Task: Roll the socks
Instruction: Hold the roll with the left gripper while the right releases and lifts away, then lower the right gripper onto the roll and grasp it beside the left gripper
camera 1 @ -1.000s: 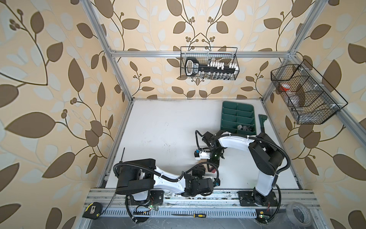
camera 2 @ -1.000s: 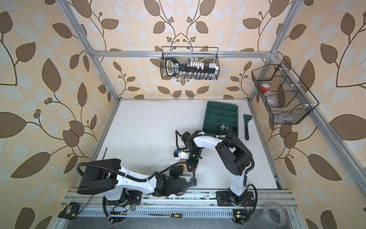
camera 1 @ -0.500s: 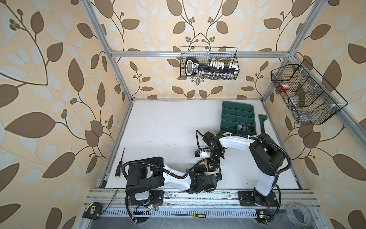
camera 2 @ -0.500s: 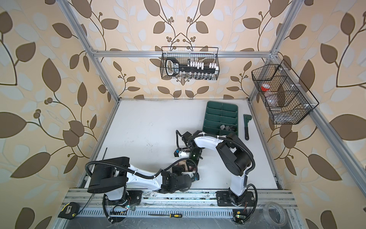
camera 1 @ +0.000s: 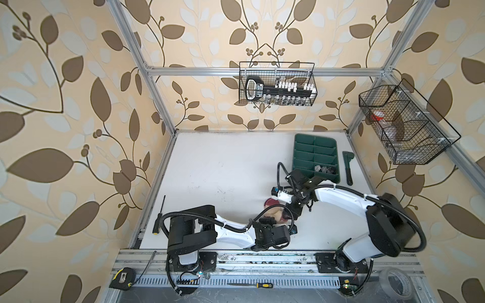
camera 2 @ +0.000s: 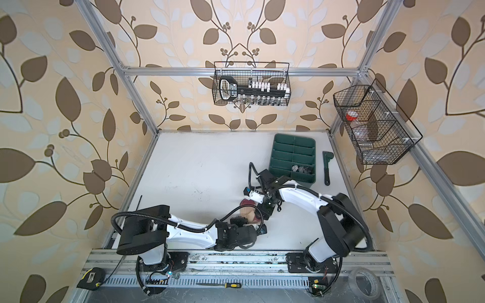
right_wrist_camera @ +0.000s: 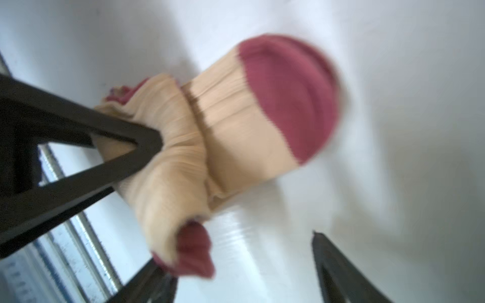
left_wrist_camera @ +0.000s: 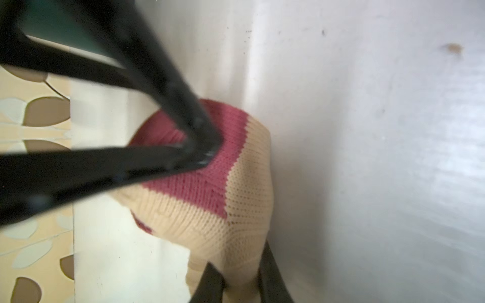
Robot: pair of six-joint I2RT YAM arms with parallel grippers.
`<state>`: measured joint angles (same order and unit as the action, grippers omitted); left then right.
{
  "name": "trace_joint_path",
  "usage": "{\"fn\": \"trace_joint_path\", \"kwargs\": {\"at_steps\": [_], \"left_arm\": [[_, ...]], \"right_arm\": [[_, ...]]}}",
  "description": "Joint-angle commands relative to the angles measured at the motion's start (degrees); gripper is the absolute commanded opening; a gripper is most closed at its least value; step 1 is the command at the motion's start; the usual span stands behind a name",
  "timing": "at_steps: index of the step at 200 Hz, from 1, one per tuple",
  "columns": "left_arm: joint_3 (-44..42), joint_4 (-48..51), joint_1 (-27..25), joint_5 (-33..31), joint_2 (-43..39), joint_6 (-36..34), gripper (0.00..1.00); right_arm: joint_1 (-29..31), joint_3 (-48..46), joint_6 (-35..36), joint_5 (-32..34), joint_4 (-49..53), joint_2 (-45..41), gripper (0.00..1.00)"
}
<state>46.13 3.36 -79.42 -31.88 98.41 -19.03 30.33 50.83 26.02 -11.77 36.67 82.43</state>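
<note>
The beige sock (camera 1: 274,213) (camera 2: 248,213) with maroon toe and heel lies bunched near the table's front middle, between both grippers. My left gripper (camera 1: 269,219) (camera 2: 240,219) (left_wrist_camera: 240,278) is shut on its beige end (left_wrist_camera: 236,210). My right gripper (camera 1: 288,213) (camera 2: 262,213) (right_wrist_camera: 241,262) stands open beside the sock (right_wrist_camera: 223,126), one finger (left_wrist_camera: 199,141) touching the maroon patch. Nothing sits between its fingers. The black sock (camera 1: 324,169) (camera 2: 301,168) with grey-white diamonds lies in a near compartment of the green tray (camera 1: 315,147) (camera 2: 292,147).
A dark tool (camera 1: 348,168) lies right of the tray. A screwdriver (camera 1: 159,215) rests by the table's left edge. Wire baskets hang on the back wall (camera 1: 277,84) and right wall (camera 1: 404,126). A tape measure (camera 1: 122,278) and a tape roll (camera 1: 393,283) sit by the front rail.
My right gripper has opened and let go of the beige sock. My left gripper has closed on the sock, and the left arm has barely moved.
</note>
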Motion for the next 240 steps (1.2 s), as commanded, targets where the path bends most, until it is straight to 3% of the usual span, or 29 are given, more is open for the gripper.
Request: {"fn": "trace_joint_path", "kwargs": {"at_steps": [1,21,50,67,103,116,148,175,199,240], "left_arm": [[-1.8,6.3,-0.7,12.2,1.2,1.7,0.06],[-1.0,7.2,-0.6,14.7,1.3,1.0,0.06],[2.4,12.1,3.8,29.3,1.5,1.3,0.08],[5.1,15.3,7.9,38.6,2.4,1.7,0.08],[10.6,20.6,15.4,50.9,5.8,3.2,0.11],[13.3,23.7,17.3,55.2,8.2,3.5,0.11],[16.0,25.8,21.9,65.1,12.6,6.2,0.12],[17.0,25.0,25.5,70.4,14.9,9.9,0.15],[17.8,24.8,27.8,72.9,16.4,12.4,0.15],[18.1,23.9,28.9,74.1,16.9,13.7,0.15]], "right_arm": [[-4.1,-1.6,-1.6,3.9,-9.5,-7.0,1.00],[-8.8,-2.5,-4.6,8.6,-14.3,-13.9,1.00],[-14.5,-5.3,-10.8,17.9,-23.7,-27.8,1.00],[-16.8,-8.5,-12.7,18.8,-29.8,-35.7,1.00],[-17.1,-13.3,-13.8,21.8,-35.4,-47.7,1.00],[-17.1,-13.1,-11.8,18.9,-32.2,-50.3,1.00],[-16.2,-12.2,1.2,3.4,-18.2,-55.1,1.00],[-11.2,-12.1,13.2,-0.8,-4.3,-60.8,0.99],[-4.1,-12.0,20.9,-0.3,7.2,-65.1,0.95],[11.2,-14.2,17.4,9.2,16.3,-61.4,0.82]]}}
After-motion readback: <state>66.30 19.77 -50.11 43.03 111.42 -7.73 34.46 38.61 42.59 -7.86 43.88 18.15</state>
